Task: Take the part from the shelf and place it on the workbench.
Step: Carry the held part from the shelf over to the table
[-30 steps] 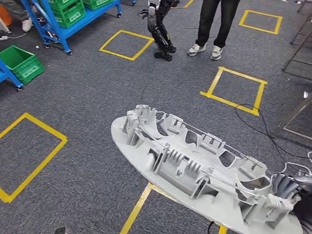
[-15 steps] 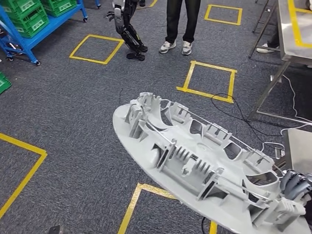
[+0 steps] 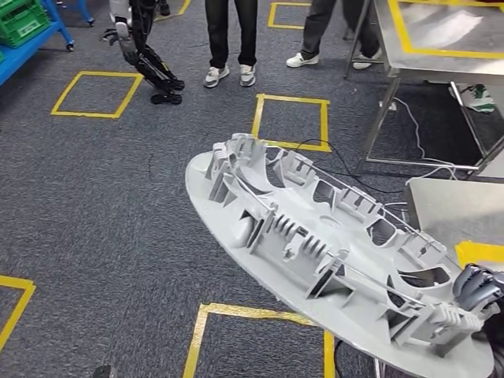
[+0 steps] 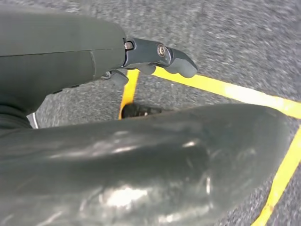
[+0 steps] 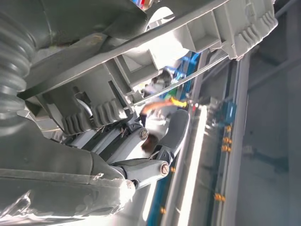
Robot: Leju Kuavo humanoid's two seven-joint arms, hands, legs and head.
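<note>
My right hand (image 3: 478,287) grips the near end of the grey moulded plastic part (image 3: 320,252), ribbed side up, fingers curled over its edge. From that hand the part's long axis runs forward and to my left, out over the carpet. My left hand (image 4: 160,54) hangs low by the floor tape with nothing seen in it; I cannot tell how its fingers are set. The steel workbench (image 3: 439,39) stands ahead on my right, beyond the part, so the right hand is nearer to it. Farther off, green crates (image 3: 20,17) sit on a blue shelf.
</note>
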